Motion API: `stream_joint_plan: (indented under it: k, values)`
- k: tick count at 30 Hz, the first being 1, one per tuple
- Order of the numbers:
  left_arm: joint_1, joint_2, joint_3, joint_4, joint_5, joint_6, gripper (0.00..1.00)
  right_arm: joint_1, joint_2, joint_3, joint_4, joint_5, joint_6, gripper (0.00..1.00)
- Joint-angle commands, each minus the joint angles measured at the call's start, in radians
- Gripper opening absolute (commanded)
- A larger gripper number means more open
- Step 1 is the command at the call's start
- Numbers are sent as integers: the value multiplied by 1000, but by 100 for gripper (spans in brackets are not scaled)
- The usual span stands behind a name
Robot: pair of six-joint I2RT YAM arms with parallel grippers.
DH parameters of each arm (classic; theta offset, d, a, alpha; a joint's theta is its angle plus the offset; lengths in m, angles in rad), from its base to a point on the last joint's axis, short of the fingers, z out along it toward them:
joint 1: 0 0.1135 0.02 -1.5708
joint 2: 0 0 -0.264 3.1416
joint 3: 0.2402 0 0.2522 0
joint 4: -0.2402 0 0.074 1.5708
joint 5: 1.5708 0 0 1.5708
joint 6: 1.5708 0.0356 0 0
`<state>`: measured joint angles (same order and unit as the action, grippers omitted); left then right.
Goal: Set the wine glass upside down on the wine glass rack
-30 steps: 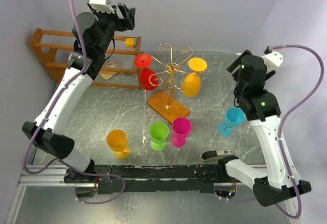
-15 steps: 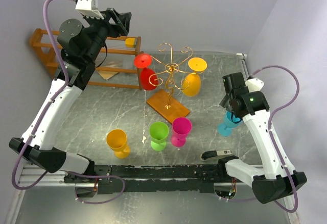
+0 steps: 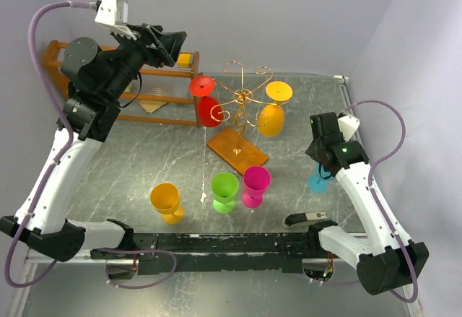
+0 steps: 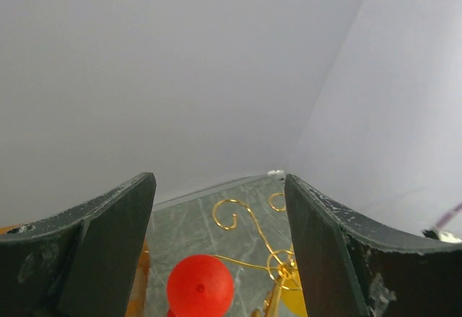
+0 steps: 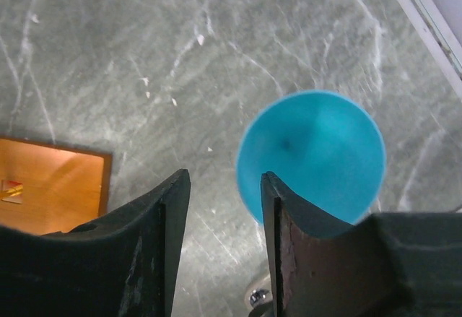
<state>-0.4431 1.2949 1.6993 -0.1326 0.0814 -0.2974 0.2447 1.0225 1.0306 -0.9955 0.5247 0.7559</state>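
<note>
While the right arm rises from its base at the near edge and bends forward at the elbow, its wrist slants down, and the right pincer (image 5: 222, 181) hangs directly over the wine glass (image 5: 312, 151). This glass is of plain turquoise colour and stands upright, mouth up, on the grey marbled table (image 5: 108, 42); it is not on the rack. In the wrist view its round bowl lies mostly under and outside one finger, and only the edge of the rim shows in the gap. The jaws stand about half apart, with bare table between them; I cannot tell if a finger touches the glass.

To the left of this pincer, at about the same depth, a pink glass (image 3: 256, 181), a green glass (image 3: 224, 185) and an orange glass (image 3: 164, 198) stand in a row. Further away, also to its left, is the wine glass rack (image 3: 245, 100): thin gold wire with curled arms on a central post, on a flat orange-brown wooden base (image 3: 237, 151). A red glass (image 3: 208, 109) and a yellow glass (image 3: 271, 118) hang on it upside down.

The left arm is stretched high, its wrist almost level. The left pincer (image 4: 219, 185) is wide open and holds nothing; the rack lies below and ahead of it. Below this pincer, by the far wall, stands a wooden shelf (image 3: 162, 120).
</note>
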Motion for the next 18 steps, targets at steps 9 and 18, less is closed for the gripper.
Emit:
stream_joint_plan:
  k: [9, 18]
  values:
    - [0, -102, -94, -121, 164, -92, 83, -8, 16, -23, 130, 80, -69, 33]
    - [0, -174, -222, -83, 163, -102, 84, -8, -63, -105, 118, 29, -55, 38]
